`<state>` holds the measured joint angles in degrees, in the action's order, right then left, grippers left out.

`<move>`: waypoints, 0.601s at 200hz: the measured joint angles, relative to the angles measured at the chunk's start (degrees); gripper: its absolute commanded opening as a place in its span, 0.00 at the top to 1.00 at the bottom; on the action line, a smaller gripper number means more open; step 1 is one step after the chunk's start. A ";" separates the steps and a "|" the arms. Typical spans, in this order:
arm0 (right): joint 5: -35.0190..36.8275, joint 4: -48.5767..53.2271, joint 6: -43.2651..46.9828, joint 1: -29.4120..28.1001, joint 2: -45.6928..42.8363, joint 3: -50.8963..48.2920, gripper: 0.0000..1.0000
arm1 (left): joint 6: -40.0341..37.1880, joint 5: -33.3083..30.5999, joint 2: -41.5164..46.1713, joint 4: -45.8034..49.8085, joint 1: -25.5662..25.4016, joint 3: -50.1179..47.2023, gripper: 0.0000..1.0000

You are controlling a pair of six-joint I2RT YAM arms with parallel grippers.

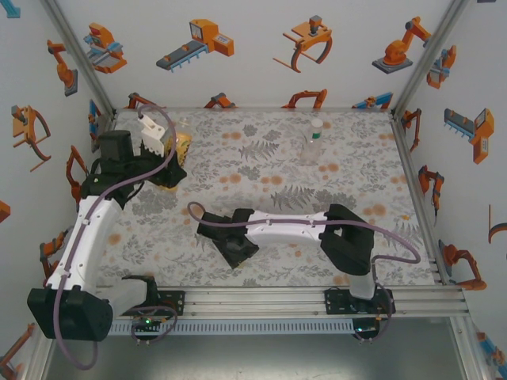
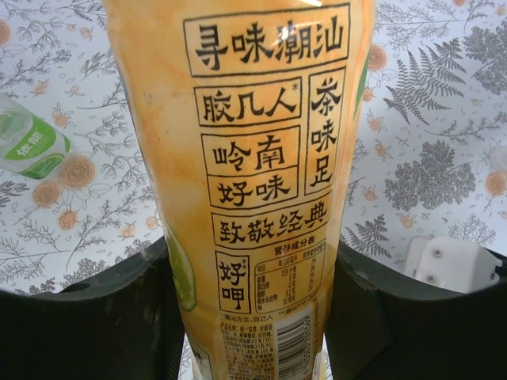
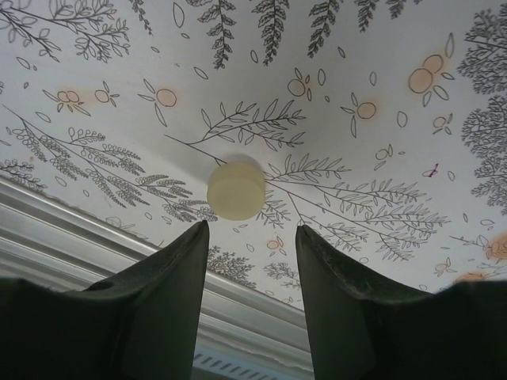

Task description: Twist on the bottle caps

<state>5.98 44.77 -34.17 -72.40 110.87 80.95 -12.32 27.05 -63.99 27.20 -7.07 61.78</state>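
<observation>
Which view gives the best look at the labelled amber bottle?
Left wrist: the amber bottle sits close up, clamped between the left gripper's fingers, its label readable. Top external shows a yellow sliver of it behind that gripper.

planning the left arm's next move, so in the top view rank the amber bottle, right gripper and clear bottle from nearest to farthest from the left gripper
1. amber bottle: far left, held in the jaws of the left gripper.
2. right gripper: centre, toward the near edge.
3. clear bottle: upright, at the far side, right of centre.
</observation>
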 measured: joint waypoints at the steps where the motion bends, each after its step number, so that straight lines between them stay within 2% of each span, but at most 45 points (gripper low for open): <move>1: -0.09 0.00 0.04 0.00 0.13 0.09 0.54 | 0.00 0.00 0.04 -0.02 0.00 -0.02 0.93; 120: -3.45 -2.14 1.51 1.40 2.38 1.38 0.54 | 0.24 1.57 0.33 -0.68 0.00 -0.57 0.93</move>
<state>2.52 42.63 -32.67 -71.00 113.25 82.32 -12.08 28.62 -63.66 26.52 -7.07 61.21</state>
